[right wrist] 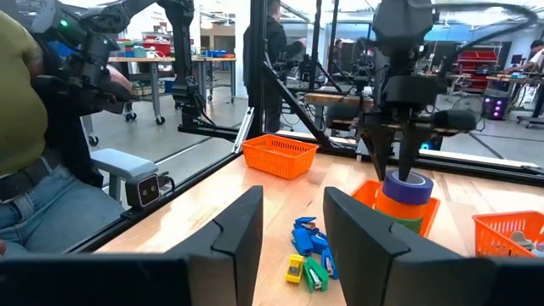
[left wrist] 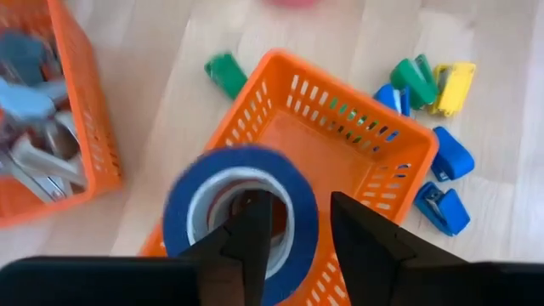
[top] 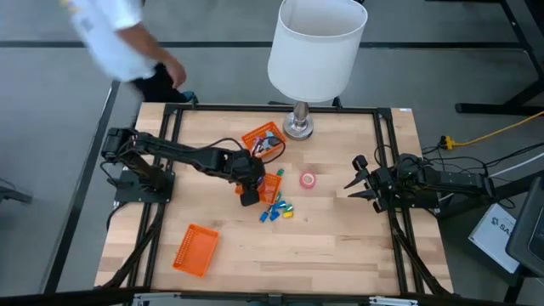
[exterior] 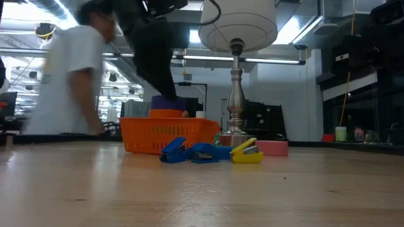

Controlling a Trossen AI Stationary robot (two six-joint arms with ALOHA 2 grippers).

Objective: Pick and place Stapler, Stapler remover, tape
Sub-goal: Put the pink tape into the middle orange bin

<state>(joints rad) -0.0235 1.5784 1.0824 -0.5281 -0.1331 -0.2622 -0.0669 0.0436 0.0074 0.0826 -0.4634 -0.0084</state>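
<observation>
My left gripper hangs over a small orange basket near the table's middle, part open around the wall of a blue tape roll. The right wrist view shows that roll resting on other rolls in the basket. A pink tape roll lies flat on the table to the right of the basket. Staplers and removers fill a second orange basket by the lamp. Small blue, green and yellow pieces lie beside the small basket. My right gripper waits open near the table's right edge. My left gripper is not yet closed on the blue tape roll's ring wall. One finger is inside the hollow centre and the other is outside, coming from above and pointing down. The roll sits on the other rolls in the small orange basket, its hole facing up.
A lamp stands on its metal base at the table's far edge. A third orange basket lies near the left front corner. A person is beyond the far left corner. Bare wood lies toward the near edge.
</observation>
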